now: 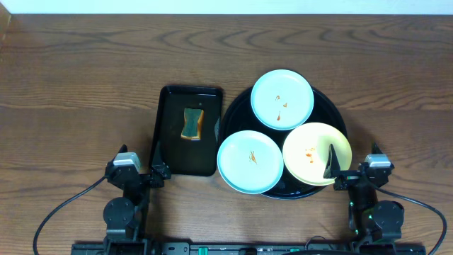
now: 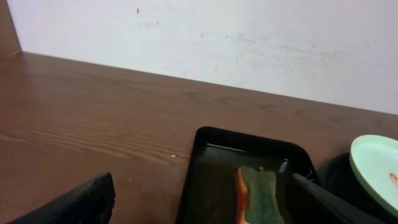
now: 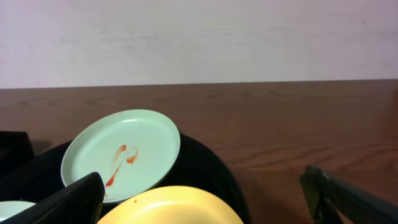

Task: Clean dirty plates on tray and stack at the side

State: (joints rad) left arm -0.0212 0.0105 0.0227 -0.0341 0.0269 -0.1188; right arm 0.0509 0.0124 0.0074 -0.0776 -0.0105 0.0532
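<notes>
The brown wooden counter [image 1: 85, 64] carries the round black tray [image 1: 338, 112] right of centre, all three plates on it: a far mint plate [image 1: 282, 99], a near-left mint plate [image 1: 249, 161] overhanging the rim, and a yellow plate [image 1: 311, 152] near-right. Your left hand [image 1: 158, 172] and right hand [image 1: 337, 171] both sit spread wide, grasping nothing. Watch the right one: a finger is over the yellow plate's edge, so a careless descent could tip it or shove it into its neighbour, and thin slick rims may slip when pinched.
</notes>
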